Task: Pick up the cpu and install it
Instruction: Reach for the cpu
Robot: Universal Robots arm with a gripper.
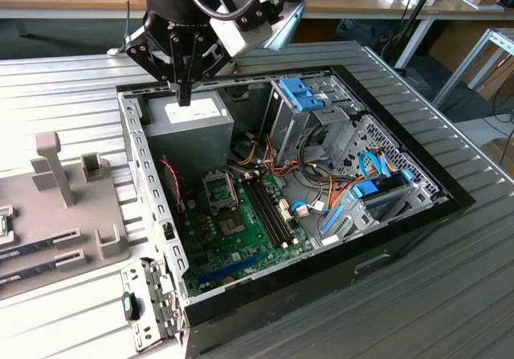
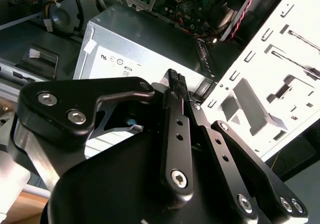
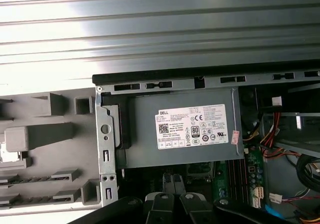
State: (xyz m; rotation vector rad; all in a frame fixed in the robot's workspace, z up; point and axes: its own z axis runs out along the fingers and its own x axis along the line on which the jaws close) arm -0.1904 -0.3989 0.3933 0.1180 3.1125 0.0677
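Note:
My gripper point(image 1: 185, 95) hangs over the back left corner of the open computer case, just above the grey power-supply box point(image 1: 189, 123). Its black fingers point(image 3: 173, 186) point down and stand shut, with nothing seen between them. The cpu point(image 1: 3, 224) looks to be the small flat piece with a green rim on the grey tray, cut off by the exterior view's left edge; in the first wrist view it is a bright silvery patch point(image 3: 6, 153). On the green motherboard point(image 1: 241, 238) the square metal-framed socket point(image 1: 218, 187) lies beside the power supply.
The grey tray point(image 1: 72, 214) carries upright posts and slotted holders. Inside the case are long dark memory sticks point(image 1: 270, 208), a bare dark chip point(image 1: 234, 225), coloured cables point(image 1: 321, 186) and a drive cage with blue clips point(image 1: 303, 94). The case's metal side wall point(image 1: 152, 206) stands between tray and motherboard.

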